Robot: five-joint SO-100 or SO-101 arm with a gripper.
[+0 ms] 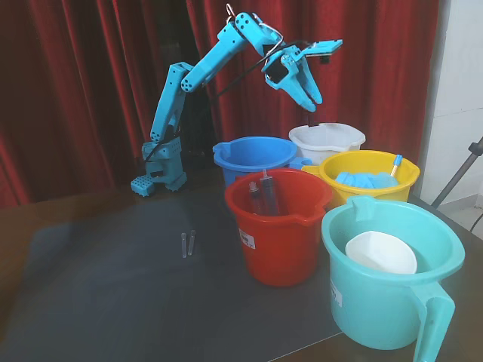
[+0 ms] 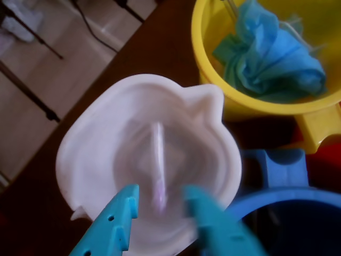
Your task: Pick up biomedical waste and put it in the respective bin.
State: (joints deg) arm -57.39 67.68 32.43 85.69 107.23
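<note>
Two small clear tubes [image 1: 187,243] lie side by side on the dark table, left of the red bucket. My gripper [image 1: 312,101] hangs high over the white bucket [image 1: 339,151]. A thin dark tube [image 1: 312,121] shows just under the fingertips, above the bucket's mouth. In the wrist view the gripper [image 2: 161,191] is open, its fingers apart over the white bucket [image 2: 80,138]. A blurred clear tube [image 2: 159,160] shows in the gap, inside the bucket's outline and touching neither finger.
Around the white bucket stand a blue bucket [image 1: 241,170], a yellow bucket [image 1: 332,188] with blue masks [image 1: 366,179], a red bucket [image 1: 279,249] holding dark syringes [image 1: 264,196], and a teal bucket [image 1: 377,309] with a white bowl [image 1: 381,253]. A red curtain hangs behind.
</note>
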